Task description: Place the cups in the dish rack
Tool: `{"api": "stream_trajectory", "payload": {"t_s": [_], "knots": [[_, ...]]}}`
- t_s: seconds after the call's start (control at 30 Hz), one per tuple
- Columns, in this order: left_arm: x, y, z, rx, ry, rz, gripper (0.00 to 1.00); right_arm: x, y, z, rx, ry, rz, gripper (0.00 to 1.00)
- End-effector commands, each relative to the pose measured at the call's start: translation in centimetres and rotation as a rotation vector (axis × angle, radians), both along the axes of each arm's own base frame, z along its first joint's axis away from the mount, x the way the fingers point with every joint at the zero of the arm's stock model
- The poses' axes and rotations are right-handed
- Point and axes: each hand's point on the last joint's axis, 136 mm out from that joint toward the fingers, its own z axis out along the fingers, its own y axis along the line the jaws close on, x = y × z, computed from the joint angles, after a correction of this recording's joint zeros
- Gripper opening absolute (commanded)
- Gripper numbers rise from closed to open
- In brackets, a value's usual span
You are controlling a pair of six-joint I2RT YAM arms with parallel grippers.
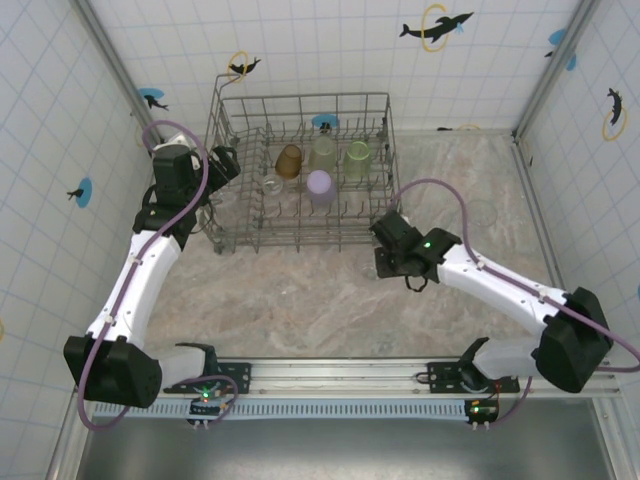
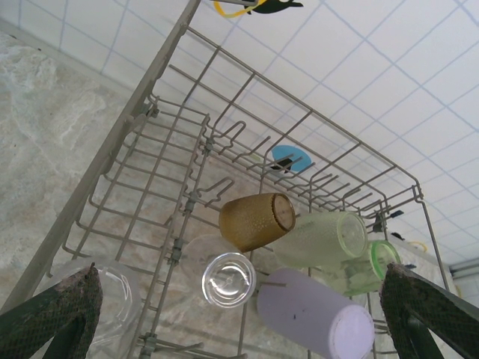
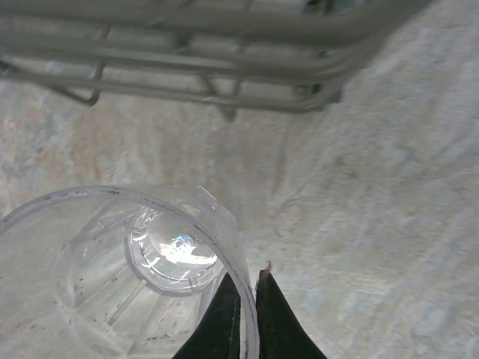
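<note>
We log: right tool (image 3: 243, 314) clamped on clear cup (image 3: 112, 277) rim, over the desk (image 1: 300, 300) beside the rack's (image 1: 300, 98) near right corner, presumably for loading; left tool (image 2: 238, 288) spread apart, empty, above the rack's left side.

No words, brand names, labels or numbers can be read anywhere. The only markings are picture decals on the tiled walls (image 1: 330, 60): a dark dolphin shape through a yellow ring (image 1: 437, 26) and a blue disc with a dark figure (image 1: 152, 97), neither carrying legible lettering.
</note>
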Motion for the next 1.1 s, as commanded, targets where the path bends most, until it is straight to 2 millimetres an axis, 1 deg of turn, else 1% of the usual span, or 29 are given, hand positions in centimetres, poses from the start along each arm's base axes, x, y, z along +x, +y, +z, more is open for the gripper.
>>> {"api": "stream_trajectory", "payload": {"t_s": [0.0, 0.17, 0.23, 0.4, 0.5, 0.73, 0.83, 0.97, 1.07], "knots": [[-0.5, -0.6, 1.6, 0.014, -0.039, -0.041, 0.98, 0.0, -2.9, 0.8, -0.04, -0.008, -0.045, 0.0], [-0.4, -0.8, 1.5, 0.012, -0.035, -0.048, 0.98, 0.8, -6.5, 1.7, -0.095, -0.009, -0.136, 0.0], [-0.4, -0.8, 1.4, 0.012, -0.033, -0.049, 0.98, 1.3, -7.0, 2.9, -0.088, -0.029, -0.151, 0.0], [-0.4, -0.8, 1.5, 0.015, -0.032, -0.051, 0.98, 2.6, -4.8, 7.5, 0.031, -0.102, -0.108, 0.0], [-0.3, -0.9, 1.3, 0.012, -0.027, -0.053, 0.98, 3.2, -4.1, 10.1, 0.062, -0.131, -0.092, 0.0], [-0.2, -1.0, 1.2, 0.01, -0.023, -0.057, 0.98, 4.0, -3.6, 13.8, 0.08, -0.19, -0.08, 0.0], [0.0, -1.0, 1.4, 0.01, -0.022, -0.059, 0.98, 4.6, -3.2, 15.9, 0.094, -0.221, -0.07, 0.0], [0.1, -1.1, 1.6, 0.012, -0.025, -0.062, 0.98, 5.6, -2.2, 18.9, 0.126, -0.27, -0.05, 0.0], [0.2, -1.1, 1.7, 0.016, -0.026, -0.063, 0.98, 6.5, -1.1, 19.9, 0.155, -0.292, -0.028, 0.0]]}}
